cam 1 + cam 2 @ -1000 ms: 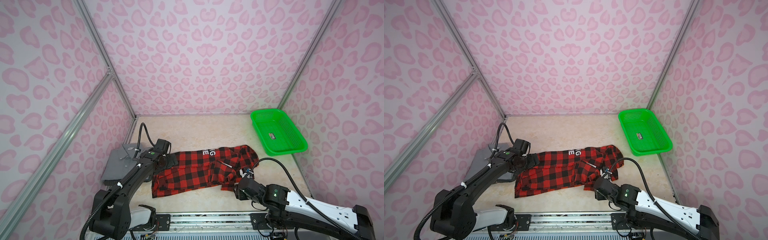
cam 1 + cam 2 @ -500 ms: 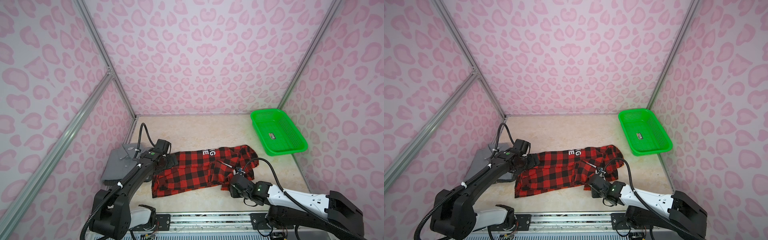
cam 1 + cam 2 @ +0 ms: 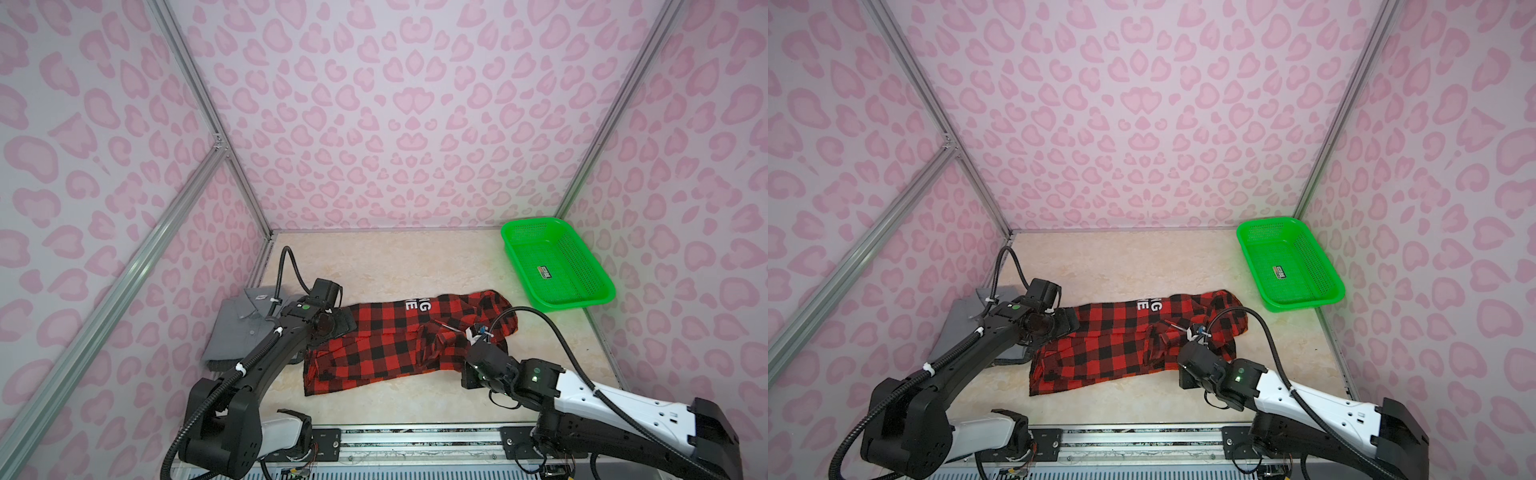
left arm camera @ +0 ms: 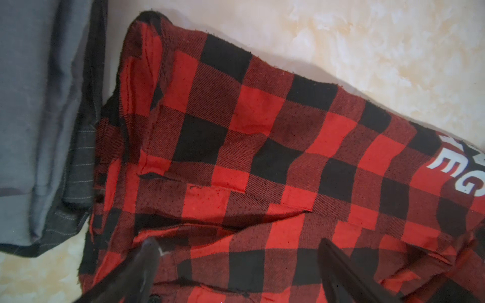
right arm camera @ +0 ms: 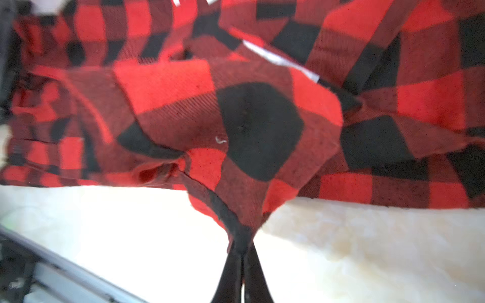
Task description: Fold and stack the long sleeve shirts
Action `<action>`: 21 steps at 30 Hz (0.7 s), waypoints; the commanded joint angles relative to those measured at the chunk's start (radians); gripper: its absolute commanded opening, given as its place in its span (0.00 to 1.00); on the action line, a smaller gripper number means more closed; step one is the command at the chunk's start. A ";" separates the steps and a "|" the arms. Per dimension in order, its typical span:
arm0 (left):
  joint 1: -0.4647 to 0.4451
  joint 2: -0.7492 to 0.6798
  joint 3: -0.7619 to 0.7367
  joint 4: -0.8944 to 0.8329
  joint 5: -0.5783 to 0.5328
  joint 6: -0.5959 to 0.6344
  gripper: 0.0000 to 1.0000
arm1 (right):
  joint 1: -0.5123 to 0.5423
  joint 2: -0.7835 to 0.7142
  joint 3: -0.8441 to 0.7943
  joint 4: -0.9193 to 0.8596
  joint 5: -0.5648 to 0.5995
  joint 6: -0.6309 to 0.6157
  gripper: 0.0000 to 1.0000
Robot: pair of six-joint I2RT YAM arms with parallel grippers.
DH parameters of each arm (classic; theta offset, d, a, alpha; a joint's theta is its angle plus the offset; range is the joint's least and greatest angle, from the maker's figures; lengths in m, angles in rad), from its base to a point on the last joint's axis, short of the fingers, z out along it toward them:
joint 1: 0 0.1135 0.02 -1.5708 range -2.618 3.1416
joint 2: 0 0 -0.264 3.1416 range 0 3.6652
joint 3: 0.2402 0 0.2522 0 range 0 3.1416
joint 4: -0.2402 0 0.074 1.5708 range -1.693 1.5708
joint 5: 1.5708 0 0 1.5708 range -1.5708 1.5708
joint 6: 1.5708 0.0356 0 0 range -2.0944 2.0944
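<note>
Currently the soft, light checked shirt (image 3: 395, 340) lies rumpled mid-tabletop (image 3: 395, 266) just beside the grey shirt (image 3: 241, 328), the right hand (image 5: 242, 251) pinching its near edge and the left hand (image 4: 237, 244) spread over its far end, so it will likely sag unless gripped at hems.

Both top views are bright and sharp. The right wrist view blurs the checked shirt (image 5: 262, 126); the table (image 5: 131, 223) glares white, perhaps overexposed.
</note>
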 commanded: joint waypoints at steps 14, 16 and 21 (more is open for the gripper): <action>0.001 -0.075 0.007 -0.033 0.013 -0.011 0.96 | 0.197 0.042 0.794 -0.572 0.312 -0.283 0.00; 0.000 -0.086 0.012 -0.045 0.008 -0.009 0.96 | 0.214 0.073 0.849 -0.553 0.313 -0.328 0.00; 0.002 -0.114 0.051 -0.087 -0.025 0.004 0.97 | 0.221 0.170 0.958 -0.466 0.271 -0.481 0.00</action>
